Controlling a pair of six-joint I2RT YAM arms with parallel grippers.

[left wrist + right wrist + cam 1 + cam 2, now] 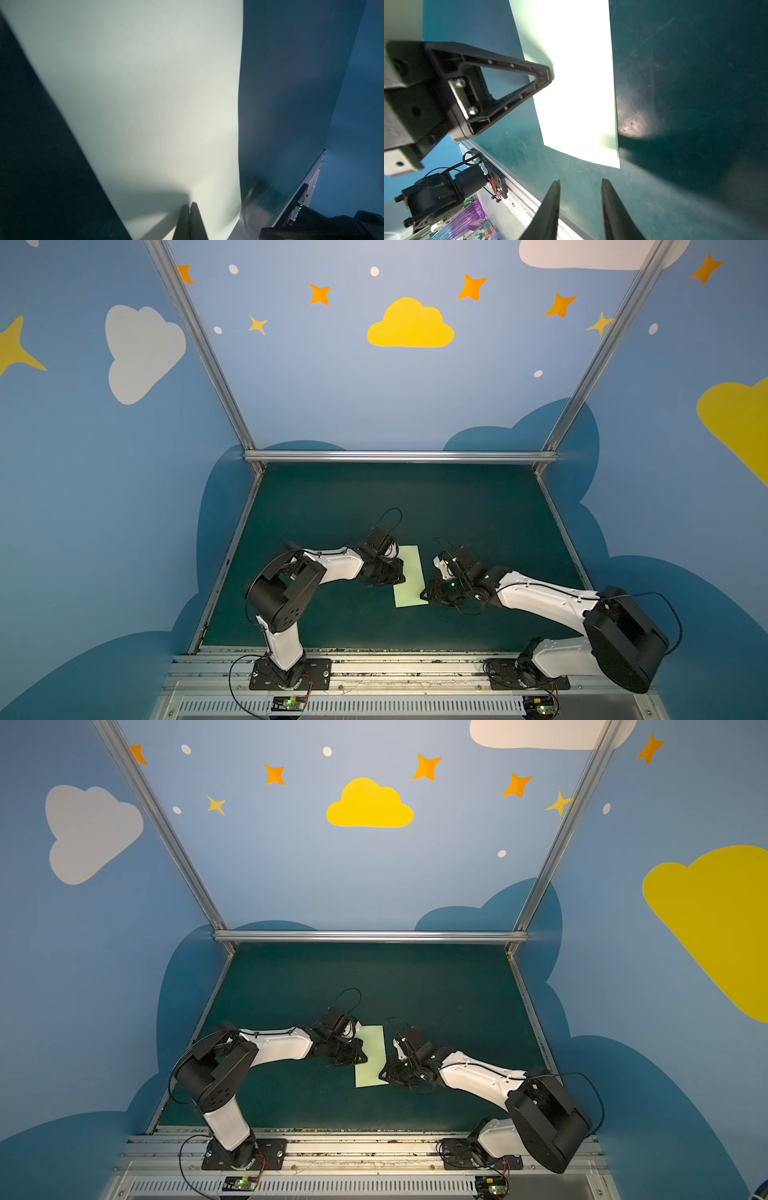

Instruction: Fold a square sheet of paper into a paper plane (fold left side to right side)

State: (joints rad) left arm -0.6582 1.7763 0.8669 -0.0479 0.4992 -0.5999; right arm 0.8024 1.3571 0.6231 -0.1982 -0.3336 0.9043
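On paper [145,93]: left pincer [189,205] clenched, tips touching | right pincer [580,182] parted, empty, near corner

Both arms match. The left arm [332,568] & right arm [540,597] have white moulded shells on the long links and chunky black housings at the joints. Each shoulder is a big black round-ended block; the left one's face [286,616] has a ring of small holes. Thin black cables [392,509] run off the wrists, w/ another by the right shoulder. The black base plates [320,674] carry silver screws. Red/black wires lead to small boards [291,701] w/ green LEDs. The left gripper [549,75] has black, ribbed, open-triangle fingers, plus a silver bracket [464,97] w/ 2 cross-head screws. The right gripper [580,184] has plain black tapering fingers.
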